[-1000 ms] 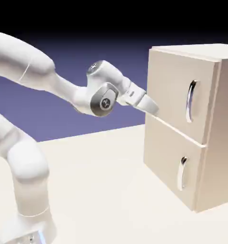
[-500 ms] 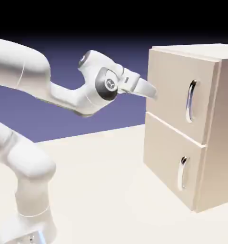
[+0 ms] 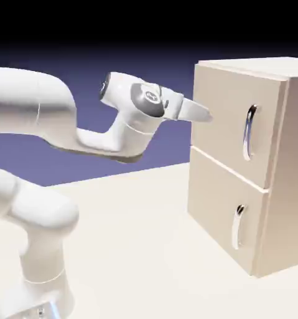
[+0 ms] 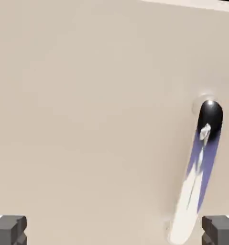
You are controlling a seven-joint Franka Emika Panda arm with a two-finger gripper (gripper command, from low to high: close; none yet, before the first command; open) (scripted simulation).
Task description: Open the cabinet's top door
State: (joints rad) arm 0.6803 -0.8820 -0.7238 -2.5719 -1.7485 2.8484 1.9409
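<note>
The beige cabinet (image 3: 272,174) stands at the exterior view's right, both doors shut. Its top door (image 3: 235,124) carries a long curved silver handle (image 3: 249,132). My gripper (image 3: 204,116) hovers in front of the top door's left part, well left of that handle and touching nothing. The hand view is filled by the top door (image 4: 87,105); its handle (image 4: 200,167) runs down the right side. My gripper (image 4: 114,230) is open there, its grey fingertips (image 4: 8,229) wide apart at the bottom corners with nothing between them.
The lower door (image 3: 223,212) with a smaller silver handle (image 3: 238,225) sits under the top one. The arm's elbow and base (image 3: 42,249) occupy the exterior view's left, on the pale table (image 3: 145,249).
The hand has risen from the seam between the two doors to the top door's upper half and leveled out, pointing at the panel. The jaws stayed open.
</note>
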